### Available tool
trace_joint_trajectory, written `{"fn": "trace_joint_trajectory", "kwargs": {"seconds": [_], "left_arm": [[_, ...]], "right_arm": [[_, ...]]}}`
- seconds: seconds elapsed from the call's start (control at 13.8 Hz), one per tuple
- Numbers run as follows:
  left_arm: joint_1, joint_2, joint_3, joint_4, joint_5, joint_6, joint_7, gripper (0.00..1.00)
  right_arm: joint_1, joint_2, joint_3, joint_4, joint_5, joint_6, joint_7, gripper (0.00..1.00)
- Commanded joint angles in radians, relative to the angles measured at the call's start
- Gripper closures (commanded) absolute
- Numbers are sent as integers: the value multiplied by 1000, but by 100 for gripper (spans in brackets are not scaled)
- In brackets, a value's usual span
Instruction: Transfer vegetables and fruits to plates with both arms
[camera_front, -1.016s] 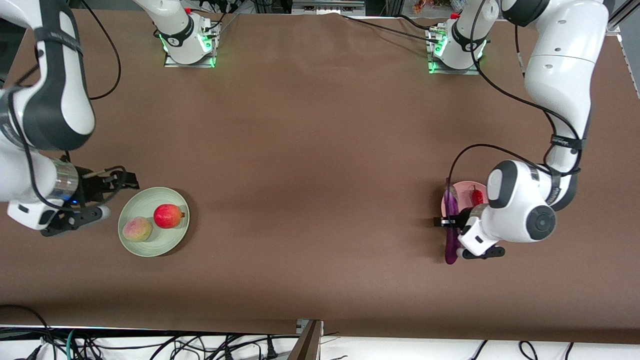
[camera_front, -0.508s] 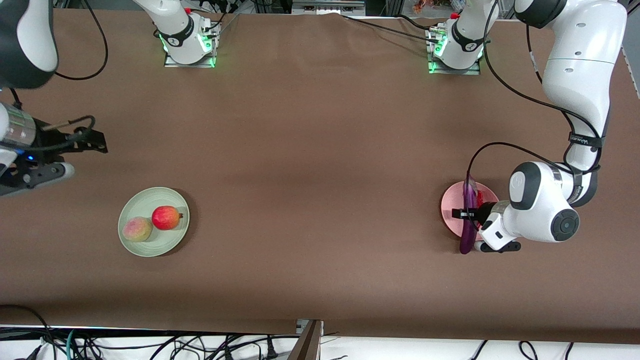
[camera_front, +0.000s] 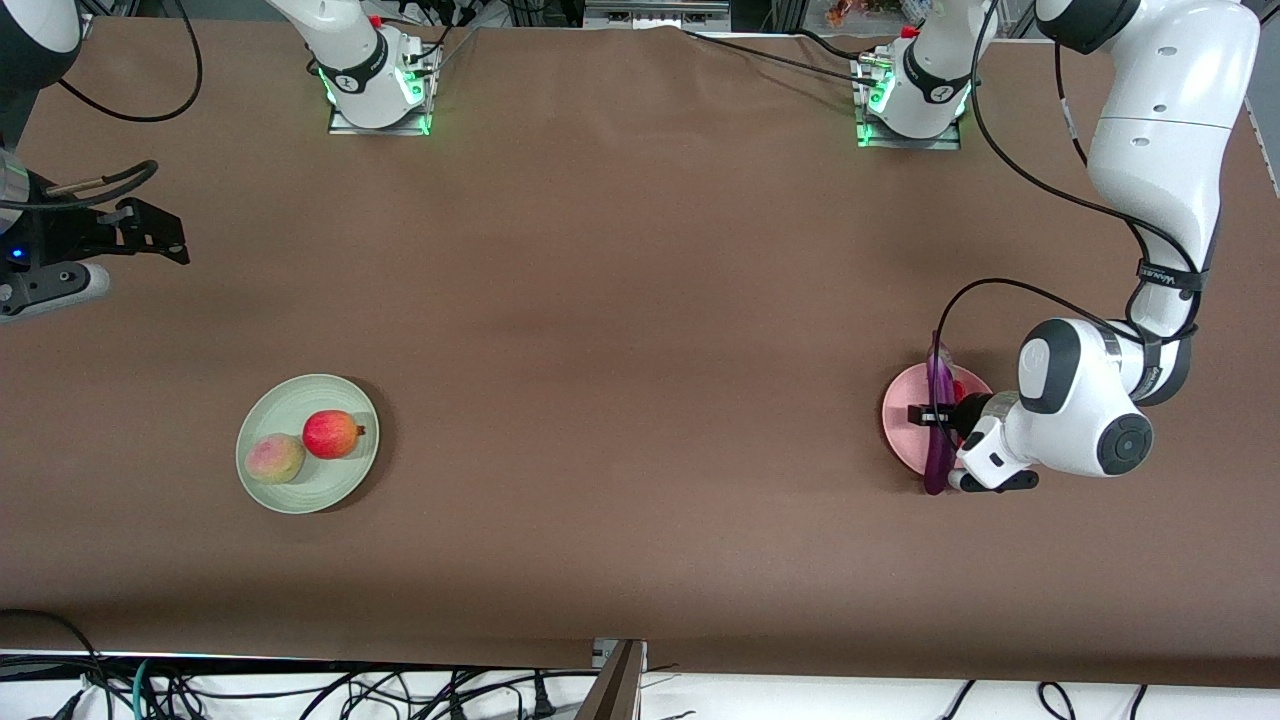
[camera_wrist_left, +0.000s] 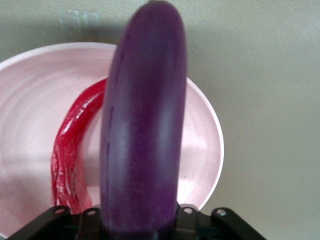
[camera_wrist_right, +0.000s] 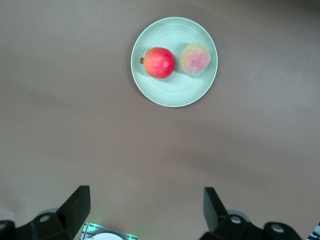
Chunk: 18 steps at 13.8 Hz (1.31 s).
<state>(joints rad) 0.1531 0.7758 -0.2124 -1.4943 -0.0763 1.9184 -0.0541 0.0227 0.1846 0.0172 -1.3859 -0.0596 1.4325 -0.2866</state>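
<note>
The left gripper (camera_front: 940, 415) hangs low over the pink plate (camera_front: 900, 425), its jaws on either side of the eggplant (camera_front: 938, 440). Whether they grip it or have let go cannot be told. The eggplant runs out lengthwise from between the jaws, across the plate, with its end past the rim (camera_wrist_left: 212, 150). The chili pepper (camera_wrist_left: 70, 155) lies on the plate just beside the eggplant, curving along it.

The right gripper (camera_front: 150, 230) waits in the air over bare table (camera_front: 620, 300) at the right arm's end, its jaws spread wide with nothing between them. Well out from those jaws sits the green plate (camera_wrist_right: 172, 95), carrying the peach (camera_wrist_right: 195, 58) and the red fruit (camera_wrist_right: 160, 62) side by side, close together, the red fruit's crown tip pointing away from the peach.
</note>
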Motion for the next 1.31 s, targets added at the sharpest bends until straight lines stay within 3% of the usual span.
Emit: {"fn": "trace_joint_trajectory", "kwargs": {"seconds": [0.0, 0.44, 0.51, 0.58, 1.02, 1.23], "left_arm": [[20, -43, -12, -43, 15, -4, 16, 50], [22, -41, -12, -41, 15, -6, 16, 36], [22, -44, -13, -32, 15, -22, 16, 28], [22, -56, -13, -23, 13, -41, 10, 0], [20, -234, -13, -11, 30, -97, 8, 0], [22, -399, -12, -11, 27, -179, 10, 0]], "right_arm": [[-13, -57, 6, -82, 3, 13, 49, 0], [-10, -48, 9, -76, 3, 11, 53, 0], [-10, -48, 9, -76, 9, 11, 66, 0], [-10, -48, 9, -74, 20, 11, 108, 0], [-7, -42, 10, -59, 21, 13, 138, 0], [-9, -39, 10, -51, 23, 13, 138, 0]]}}
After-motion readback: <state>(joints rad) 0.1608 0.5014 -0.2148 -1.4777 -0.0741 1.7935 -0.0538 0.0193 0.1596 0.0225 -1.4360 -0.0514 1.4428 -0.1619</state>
